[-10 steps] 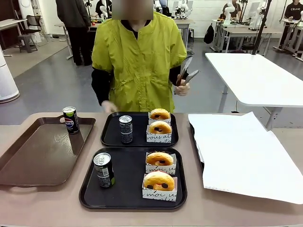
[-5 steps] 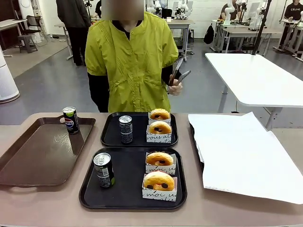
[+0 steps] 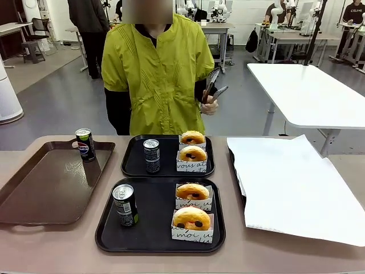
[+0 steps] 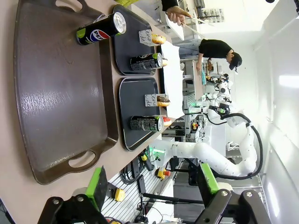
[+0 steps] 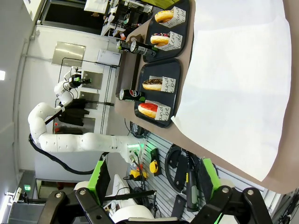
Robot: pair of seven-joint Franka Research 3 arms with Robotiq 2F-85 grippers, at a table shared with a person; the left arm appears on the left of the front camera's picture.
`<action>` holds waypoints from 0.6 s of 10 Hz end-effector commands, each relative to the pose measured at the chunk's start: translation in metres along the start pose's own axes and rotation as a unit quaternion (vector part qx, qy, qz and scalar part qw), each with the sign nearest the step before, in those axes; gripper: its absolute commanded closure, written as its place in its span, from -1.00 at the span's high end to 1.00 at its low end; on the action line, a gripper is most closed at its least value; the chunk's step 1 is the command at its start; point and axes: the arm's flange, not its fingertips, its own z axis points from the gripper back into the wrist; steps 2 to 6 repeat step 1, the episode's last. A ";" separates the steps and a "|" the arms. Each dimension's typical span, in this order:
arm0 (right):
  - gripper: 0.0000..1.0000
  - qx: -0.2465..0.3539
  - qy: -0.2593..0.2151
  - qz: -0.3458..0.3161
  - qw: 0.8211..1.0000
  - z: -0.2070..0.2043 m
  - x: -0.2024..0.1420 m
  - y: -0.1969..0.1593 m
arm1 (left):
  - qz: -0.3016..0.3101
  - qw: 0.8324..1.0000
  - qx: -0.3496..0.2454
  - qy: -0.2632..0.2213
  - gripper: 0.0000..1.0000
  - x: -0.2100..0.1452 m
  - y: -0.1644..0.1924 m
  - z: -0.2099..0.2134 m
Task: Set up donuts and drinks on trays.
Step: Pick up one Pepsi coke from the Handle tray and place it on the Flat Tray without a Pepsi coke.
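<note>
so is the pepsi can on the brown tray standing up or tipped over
Upright. The pepsi can stands on its base at the far corner of the brown tray, silver top facing up, with nothing touching it.

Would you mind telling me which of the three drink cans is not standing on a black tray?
The Pepsi can at the far left: it stands on the brown tray, while the other two each stand on a black tray.

Near tray (image 3: pixel 114 240): can (image 3: pixel 125 205) at 9 o'clock, two donuts (image 3: pixel 191 217) at 3; far tray (image 3: pixel 131 165) alike.
</note>
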 end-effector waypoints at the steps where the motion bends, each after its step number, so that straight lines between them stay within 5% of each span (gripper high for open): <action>1: 1.00 0.006 -0.003 0.004 1.000 -0.001 0.000 0.001 | 0.000 1.000 0.001 -0.003 1.00 0.001 0.000 0.002; 6: 1.00 0.006 -0.003 0.004 1.000 -0.001 0.000 0.001 | 0.000 1.000 0.001 -0.003 1.00 0.001 0.000 0.002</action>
